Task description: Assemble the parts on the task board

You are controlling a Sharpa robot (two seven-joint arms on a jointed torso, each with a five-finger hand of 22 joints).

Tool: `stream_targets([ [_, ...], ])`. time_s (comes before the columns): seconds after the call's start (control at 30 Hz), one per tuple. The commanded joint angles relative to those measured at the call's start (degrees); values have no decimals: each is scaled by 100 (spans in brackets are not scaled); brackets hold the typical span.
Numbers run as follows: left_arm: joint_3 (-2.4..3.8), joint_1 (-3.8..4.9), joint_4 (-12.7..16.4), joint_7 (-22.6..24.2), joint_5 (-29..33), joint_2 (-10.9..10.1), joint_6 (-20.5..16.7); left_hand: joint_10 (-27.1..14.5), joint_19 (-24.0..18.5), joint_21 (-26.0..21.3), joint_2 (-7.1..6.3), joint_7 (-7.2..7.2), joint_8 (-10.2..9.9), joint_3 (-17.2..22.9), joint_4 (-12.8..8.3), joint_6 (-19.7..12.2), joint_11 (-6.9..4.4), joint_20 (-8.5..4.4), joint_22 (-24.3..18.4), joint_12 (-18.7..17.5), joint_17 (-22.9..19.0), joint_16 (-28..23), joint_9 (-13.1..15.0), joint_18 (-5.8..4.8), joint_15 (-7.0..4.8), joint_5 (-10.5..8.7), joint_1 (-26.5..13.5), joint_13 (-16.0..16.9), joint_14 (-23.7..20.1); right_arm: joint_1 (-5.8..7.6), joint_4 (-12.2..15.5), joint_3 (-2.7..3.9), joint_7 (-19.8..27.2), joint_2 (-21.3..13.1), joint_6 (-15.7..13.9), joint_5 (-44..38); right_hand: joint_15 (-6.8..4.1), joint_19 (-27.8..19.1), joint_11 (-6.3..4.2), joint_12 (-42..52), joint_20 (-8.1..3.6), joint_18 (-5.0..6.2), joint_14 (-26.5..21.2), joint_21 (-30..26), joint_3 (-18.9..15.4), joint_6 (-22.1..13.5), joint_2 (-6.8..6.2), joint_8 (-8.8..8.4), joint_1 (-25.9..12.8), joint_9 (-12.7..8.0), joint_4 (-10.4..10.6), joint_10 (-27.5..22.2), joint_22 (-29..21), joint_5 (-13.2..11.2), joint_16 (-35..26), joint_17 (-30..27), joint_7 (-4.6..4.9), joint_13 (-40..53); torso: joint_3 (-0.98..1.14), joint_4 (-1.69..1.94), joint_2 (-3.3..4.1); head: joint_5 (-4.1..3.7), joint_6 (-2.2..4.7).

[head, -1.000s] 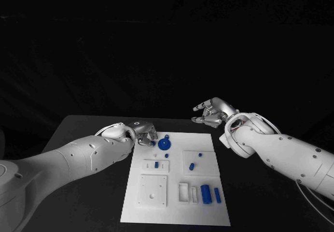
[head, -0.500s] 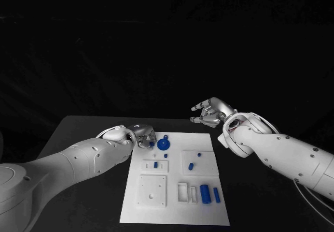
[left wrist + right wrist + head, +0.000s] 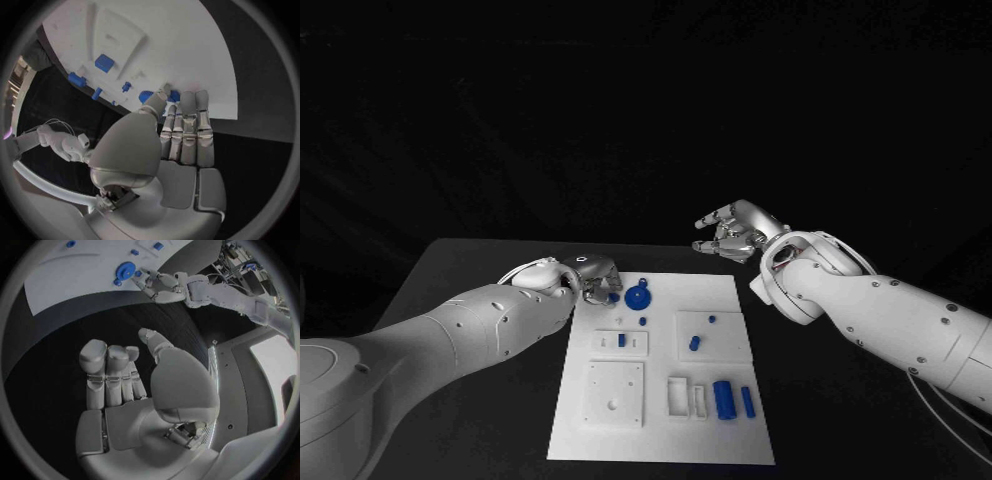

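**Left hand on a small part at the board's far-left corner**

While your right hand [image 3: 737, 232] hung above the desk [image 3: 473, 262] beyond the far right corner of the task board [image 3: 711, 440], it carried nothing: its fingers were curled loosely inward, with gaps between them, and the right wrist view showed the palm bare over dark desk surface.

Your left hand [image 3: 587, 278] sat at the board's far-left corner. In the left wrist view its fingers [image 3: 187, 125] lay straight and side by side, and a small blue part [image 3: 174, 95] showed at the fingertips, with the thumb alongside; it lay there, not yet held, right at the white edge of the board. In the head view that small blue part [image 3: 613, 297] showed just beside the hand.

Next to it on the board lay the blue round disc [image 3: 638, 297], close to your left fingertips but apart from them. Further toward you, a small blue peg [image 3: 622, 340] stood in a white block, another blue piece [image 3: 694, 343] rested on the neighbouring square block, and a larger blue cylinder [image 3: 724, 398] lay beside a slimmer blue bar [image 3: 749, 402] near the board's near right corner.
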Motion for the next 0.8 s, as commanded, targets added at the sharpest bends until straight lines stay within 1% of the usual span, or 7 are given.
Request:
stream_targets([
  [0.03,-20,-46,-37,-218,-61,-25,258,65,-60,123,19,31,-29,82,-53,9,23,-9,148,-10,-7,8,-9,57,6,59,37,-3,-3,-1,17,2,40,-7,68,-57,7,209,-38,36,26,35,13,27,-10,45,54,-1,-1,7,-33,19,629,6,36,5,-4,5,-5,8,-7,-11,-10],
  [0.07,-20,-46,-37,-229,-61,-29,279,111,-69,151,28,42,-28,111,-73,19,38,-13,151,-3,-7,10,-9,62,7,88,44,-2,-2,-1,18,2,40,-9,69,-57,7,209,-38,36,26,35,13,27,-10,45,54,-1,-1,7,-33,19,629,6,36,5,-4,5,-6,8,-7,-10,-10],
  [0.13,-20,-46,-38,-254,-68,-35,328,142,-127,281,28,64,-28,212,-130,54,48,-8,149,-16,-3,14,-8,75,12,89,-7,-3,-5,-2,19,2,39,-14,70,-57,7,210,-39,41,26,35,15,29,-9,57,55,0,-8,8,-27,23,630,11,41,9,-5,10,-6,6,-6,-12,-11],
  [0.37,-21,-47,-32,-320,-108,-39,519,425,-200,550,67,145,-25,432,-199,235,66,4,147,-18,43,105,-6,121,27,87,-126,-4,24,-3,22,2,36,-19,76,-56,7,210,-40,43,26,35,15,30,-9,62,56,0,-11,8,-25,25,630,13,43,10,-5,11,-7,3,-5,-8,-16],
  [0.5,-21,-47,-31,-313,-113,-32,638,458,-261,675,87,136,-26,546,-207,284,65,24,138,-24,47,118,-6,149,38,82,-198,-4,26,-4,23,2,35,-18,80,-56,7,210,-40,43,26,35,15,30,-9,62,56,0,-11,8,-25,25,630,13,43,10,-5,11,-9,4,-3,-2,-14],
  [0.67,-21,-47,-14,-266,-86,-25,713,380,-255,680,62,109,-28,541,-176,240,66,35,120,-27,38,112,-6,154,41,65,-261,-5,58,-4,24,2,33,-18,84,-56,7,210,-40,43,26,35,15,30,-9,62,56,0,-11,8,-25,25,630,13,43,10,-5,11,-3,6,-5,-1,-14],
  [0.8,-21,-47,16,-201,-60,-24,750,414,-211,625,48,66,-25,521,-146,212,25,31,115,-30,34,112,-5,152,18,62,-256,-6,80,-4,27,2,32,-19,86,-56,7,210,-40,43,26,35,15,30,-9,62,56,0,-11,8,-25,25,630,13,43,10,-5,11,-2,5,-5,1,-14],
])
